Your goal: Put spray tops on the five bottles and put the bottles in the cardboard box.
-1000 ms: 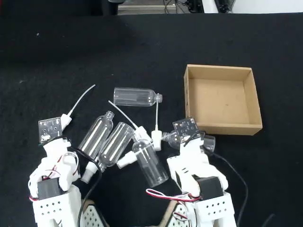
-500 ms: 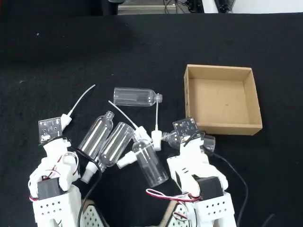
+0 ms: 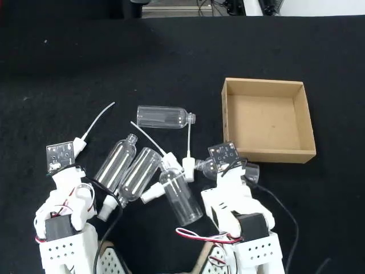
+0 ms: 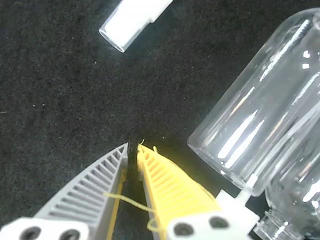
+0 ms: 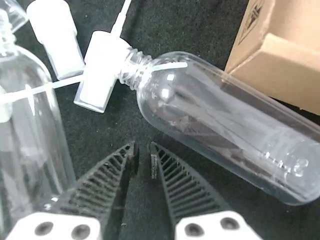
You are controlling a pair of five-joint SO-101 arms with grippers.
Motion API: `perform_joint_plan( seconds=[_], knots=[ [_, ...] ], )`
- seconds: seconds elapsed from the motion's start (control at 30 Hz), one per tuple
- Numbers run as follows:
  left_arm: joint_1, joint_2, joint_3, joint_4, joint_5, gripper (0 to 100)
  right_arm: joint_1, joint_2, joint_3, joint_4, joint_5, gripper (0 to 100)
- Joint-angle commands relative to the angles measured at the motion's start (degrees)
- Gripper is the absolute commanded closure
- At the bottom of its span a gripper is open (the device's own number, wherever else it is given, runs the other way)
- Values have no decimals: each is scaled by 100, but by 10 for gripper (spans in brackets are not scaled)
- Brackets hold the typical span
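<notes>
Right wrist view, clear plastic bottle, white cylindrical spray top, cardboard box

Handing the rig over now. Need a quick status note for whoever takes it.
Left claw: shut, empty, low over the cloth.
Right claw: barely open, empty, next to the bottle lying by the cardboard box.
That bottle has a spray top at its neck; I can't tell if it is seated.
Other bottles and loose tops lie on the cloth.
Nothing is boxed yet. All five still need capping and boxing.
</notes>
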State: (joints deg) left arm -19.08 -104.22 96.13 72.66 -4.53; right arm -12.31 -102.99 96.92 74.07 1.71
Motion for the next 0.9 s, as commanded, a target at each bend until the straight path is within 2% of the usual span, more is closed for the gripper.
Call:
perform_joint_plan(
  seconds=[0.0,0.07,0.27,0.33,0.43,0.53,0.6,0.67,0.77,0.87],
  knots=[
    [-75,-9,119,9,-62,970,141,-558,-259,-475,35,987],
    [-57,-9,119,0,-70,968,141,-558,-602,-563,325,986],
    [-22,-26,119,-53,-79,967,185,-558,-1367,-800,2620,986],
    [-66,-26,119,-53,-88,967,193,-558,-1648,-791,3059,986],
    [-75,-26,119,-53,-334,966,229,-532,-2316,-756,3007,986],
    [-66,-26,119,-53,-1196,966,598,-259,-3160,-686,3007,986],
    [-31,-26,119,-9,-1626,966,862,356,-3811,-571,3015,986],
    [-22,-26,119,-9,-1732,966,949,1297,-4541,-229,3007,986],
    [-22,-26,119,-9,-1723,966,668,2905,-5789,536,2989,985],
    [-22,-26,119,-9,-1723,966,70,4330,-6818,1284,2673,955]
  ],
)
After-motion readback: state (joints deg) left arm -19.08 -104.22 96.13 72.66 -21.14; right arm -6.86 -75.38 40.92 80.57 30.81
